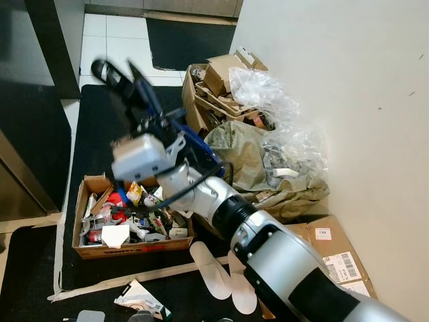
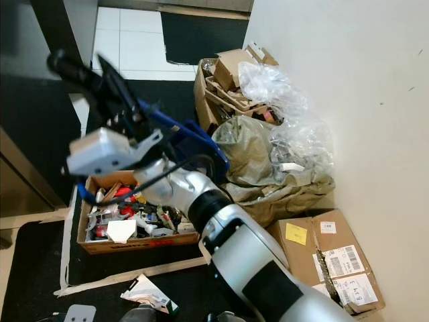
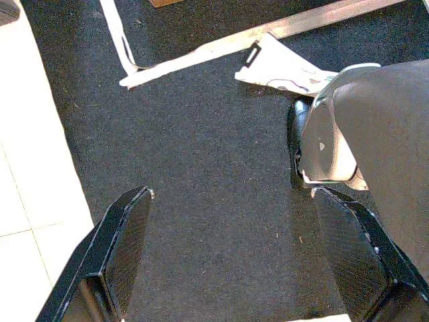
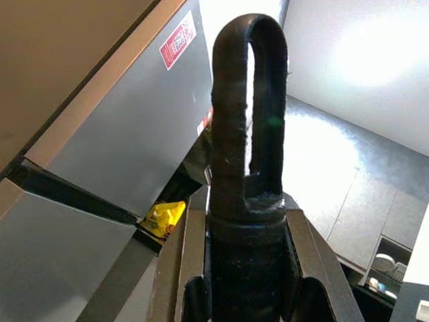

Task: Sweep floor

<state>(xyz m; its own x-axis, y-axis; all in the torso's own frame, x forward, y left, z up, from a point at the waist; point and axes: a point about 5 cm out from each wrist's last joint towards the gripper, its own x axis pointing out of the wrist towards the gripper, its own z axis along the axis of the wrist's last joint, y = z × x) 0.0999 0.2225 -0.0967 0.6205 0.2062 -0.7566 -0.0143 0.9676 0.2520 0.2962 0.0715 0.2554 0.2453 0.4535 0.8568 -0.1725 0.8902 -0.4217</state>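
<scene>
My right claw (image 4: pixel 244 295) is raised in front of my head camera, fingers clamped on the black handle (image 4: pixel 247 174) of a sweeping tool. The handle ends in a closed loop, seen in the right wrist view pointing up toward a grey cabinet front. In the head views the black handle end (image 1: pixel 110 72) stands above the dark floor mat (image 1: pixel 94 134), and a blue part (image 2: pixel 181 137) shows just beside my wrist. I cannot tell what the tool's working end looks like.

My left claw (image 3: pixel 228 261) hangs low over the dark carpet (image 3: pixel 201 168), fingers spread apart and holding nothing. A flat white paper package (image 3: pixel 281 67) lies on the carpet near a strip of pale tape (image 3: pixel 201 54).

Containers:
- The open brown cardboard box (image 1: pixel 94 249) on the floor mat holds mixed small rubbish: red, yellow and white wrappers and packets, tightly packed.
- The tall brown cardboard carton (image 1: pixel 194 100) against the white wall (image 1: pixel 348 100) is stuffed with folded cardboard pieces.
- The olive-green sack (image 1: pixel 244 157) lies between the carton and the closed parcel, with crumpled clear plastic film (image 1: pixel 268 94) on top.
- The closed cardboard parcel with white shipping labels (image 2: pixel 335 265) sits against the wall, near the sack.

Two white flat slippers (image 1: pixel 214 272) lie on the mat just beside the open box.
</scene>
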